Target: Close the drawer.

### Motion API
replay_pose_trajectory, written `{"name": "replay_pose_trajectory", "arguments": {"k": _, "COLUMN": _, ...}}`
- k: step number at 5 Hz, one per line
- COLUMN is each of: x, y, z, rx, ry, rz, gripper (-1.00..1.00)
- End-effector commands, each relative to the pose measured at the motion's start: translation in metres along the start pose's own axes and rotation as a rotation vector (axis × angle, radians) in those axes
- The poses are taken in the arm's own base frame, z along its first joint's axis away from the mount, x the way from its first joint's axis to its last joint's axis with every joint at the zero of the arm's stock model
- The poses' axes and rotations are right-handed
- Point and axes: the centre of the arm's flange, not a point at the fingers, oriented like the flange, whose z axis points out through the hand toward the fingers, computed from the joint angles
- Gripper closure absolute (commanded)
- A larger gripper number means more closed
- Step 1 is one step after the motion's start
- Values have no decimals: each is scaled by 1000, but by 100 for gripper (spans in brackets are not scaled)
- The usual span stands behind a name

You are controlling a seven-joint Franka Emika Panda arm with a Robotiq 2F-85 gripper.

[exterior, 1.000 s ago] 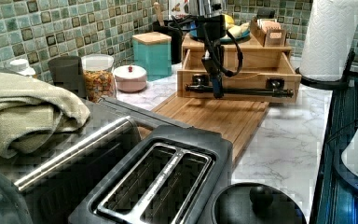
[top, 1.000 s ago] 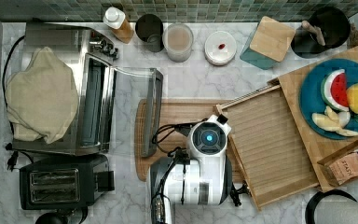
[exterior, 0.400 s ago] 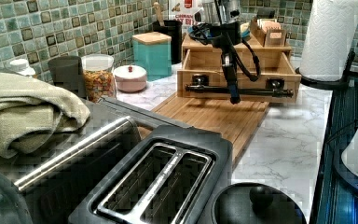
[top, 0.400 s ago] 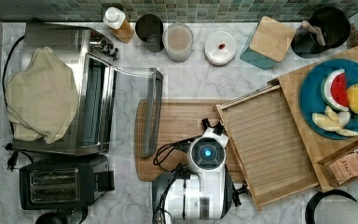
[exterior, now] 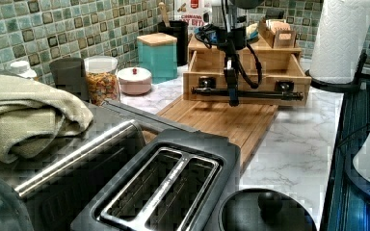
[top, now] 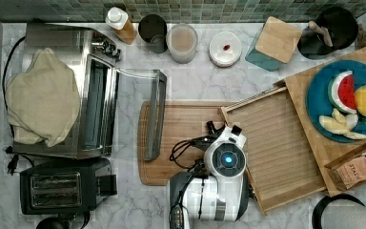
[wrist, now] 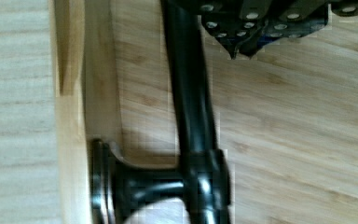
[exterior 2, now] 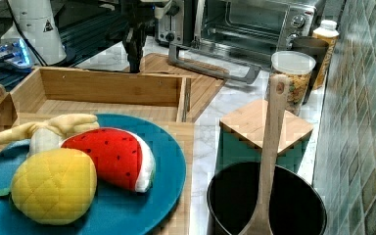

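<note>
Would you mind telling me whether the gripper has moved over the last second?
Yes. In the left view, the gripper has shifted to the right along the drawer's black handle, from near its left mount toward its middle.

Ribbed bamboo drawer (top: 277, 143); glossy black handle (wrist: 191, 116)

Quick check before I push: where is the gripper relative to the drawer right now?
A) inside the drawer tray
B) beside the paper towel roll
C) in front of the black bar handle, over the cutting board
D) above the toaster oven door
C: in the left view the gripper hangs just in front of the drawer's black bar handle, above the cutting board.
</note>
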Motion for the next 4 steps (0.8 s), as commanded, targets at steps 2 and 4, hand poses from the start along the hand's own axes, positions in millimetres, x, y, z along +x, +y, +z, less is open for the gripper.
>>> {"name": "replay_pose_trajectory", "arguments": {"k": 2, "x": -42, "y": 75, "z": -19, "rx": -147, "ry": 37, "rz": -15, "gripper": 100}}
{"name": "replay_pose_trajectory", "arguments": {"k": 4, "x": -37, "y": 155, "z": 0, "rx": -131, "ry": 116, "rz": -43, "gripper": 100}}
